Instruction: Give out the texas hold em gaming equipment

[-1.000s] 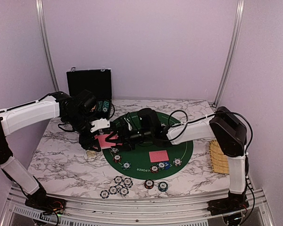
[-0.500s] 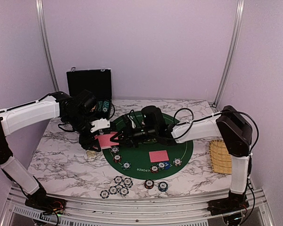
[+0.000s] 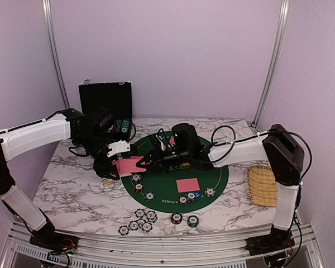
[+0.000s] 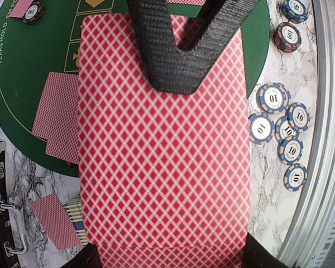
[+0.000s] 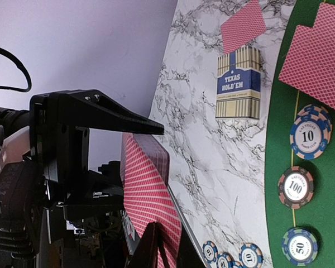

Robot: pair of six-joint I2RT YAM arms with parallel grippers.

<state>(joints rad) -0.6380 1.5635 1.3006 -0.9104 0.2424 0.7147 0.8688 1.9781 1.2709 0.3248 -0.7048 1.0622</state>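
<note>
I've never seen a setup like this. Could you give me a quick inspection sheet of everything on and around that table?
Surface: marble table with a round green poker mat.
Job's things: red-backed deck held up between the arms; cards face down on the mat; chips on the mat and clustered at the near edge.
Clutter: card box, black case at the back, woven tray on the right.
Grippers: left gripper jaws hold the deck; right gripper jaws closing at its top edge.
Cables: black cable loops above the right arm.
Surroundings: lilac walls, metal posts.
</note>
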